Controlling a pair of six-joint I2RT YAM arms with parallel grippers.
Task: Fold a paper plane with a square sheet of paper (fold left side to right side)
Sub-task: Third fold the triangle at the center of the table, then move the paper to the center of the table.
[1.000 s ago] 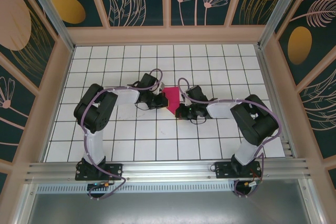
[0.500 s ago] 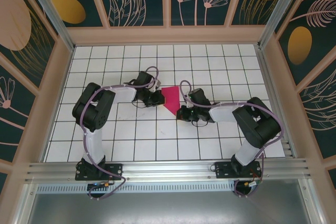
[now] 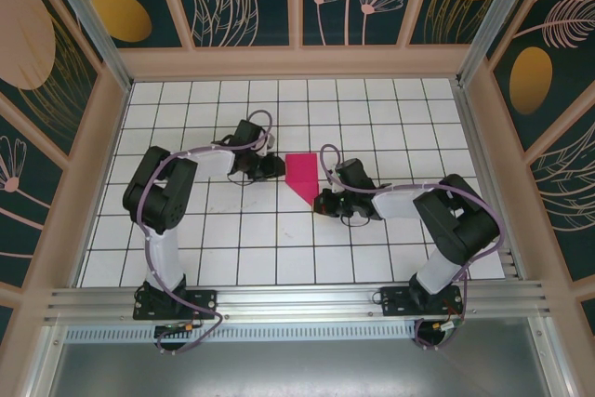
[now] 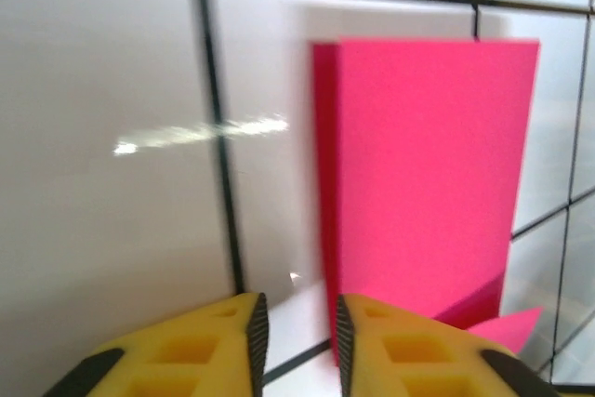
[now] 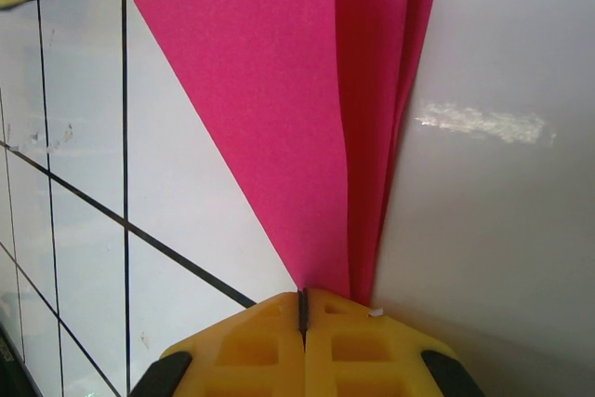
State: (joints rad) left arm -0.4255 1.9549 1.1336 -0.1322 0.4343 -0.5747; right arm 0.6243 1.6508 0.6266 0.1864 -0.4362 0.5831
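Right at the tips of the right end effector (image 5: 304, 309), clenched tight with both yellow fingers (image 5: 242, 350) pressed together: the pointy end of the pink sheet of paper (image 5: 279, 90). Touching the top of one finger there, maybe tucked under it. Cannot tell if pinched or only touched. Getting wider and wider away from that end effector, lying flat on the white tiled surface (image 5: 74, 183). Folded, with a long crease running straight out from the fingers and more layers peeking out on one side.

Farther off, on the other side of the paper, the left end effector (image 4: 300, 323), loose and open only a little, with a thin gap between its fingers and nothing gripped. Just ahead of it, the same paper, near corner close by one fingertip (image 4: 400, 350). Flat on the tiles, straight and square at the far end, with a small point sticking out low on one side. From above, paper between the two end effectors: right one at its tip, left one just beside its straight edge.
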